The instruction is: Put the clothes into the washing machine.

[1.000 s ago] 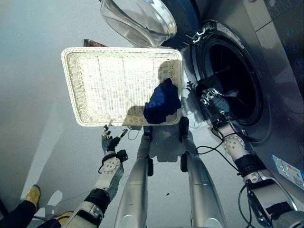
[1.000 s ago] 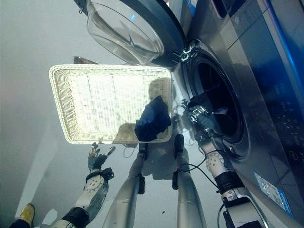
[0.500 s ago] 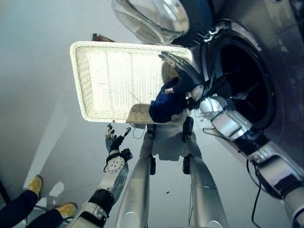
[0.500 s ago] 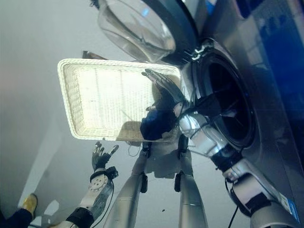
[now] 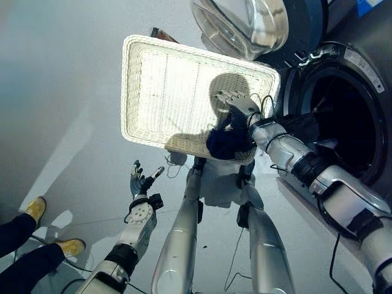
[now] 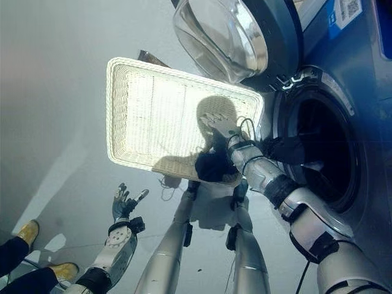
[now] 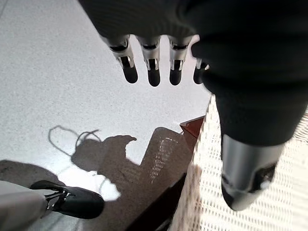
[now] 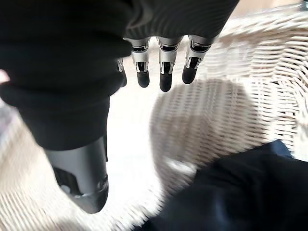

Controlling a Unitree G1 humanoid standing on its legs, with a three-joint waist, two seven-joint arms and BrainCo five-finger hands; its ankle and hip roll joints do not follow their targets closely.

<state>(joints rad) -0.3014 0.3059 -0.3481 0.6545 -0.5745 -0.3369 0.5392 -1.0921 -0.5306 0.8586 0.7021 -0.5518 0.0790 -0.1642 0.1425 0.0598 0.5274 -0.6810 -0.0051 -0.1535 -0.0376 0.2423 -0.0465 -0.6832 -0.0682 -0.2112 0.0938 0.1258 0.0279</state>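
- My right hand [image 5: 236,105] hangs over the white wicker basket [image 5: 159,92], near the basket's end closest to the washing machine [image 5: 361,79]; the fingers [image 8: 163,67] are straight and spread, holding nothing.
- The one garment I can see — a dark blue cloth [image 5: 228,142] — lies bunched in the basket's corner nearest the machine, just below my right palm. From the wrist camera the cloth [image 8: 240,192] sits under the hand with wicker showing between it and the fingertips, so I read them as apart, not touching.
- The machine's round door [image 5: 245,24] stands swung open above the basket, its clear bowl facing out, and the dark drum opening [image 5: 340,116] is beside the basket's end.
- My left hand [image 5: 142,181] is low over the bare floor [image 5: 61,92], close beside the basket, with its fingers [image 7: 153,67] relaxed and splayed, nothing in them.
- A person's dark trouser legs and yellow shoes [image 5: 35,209] show at the edge of the floor on my left.
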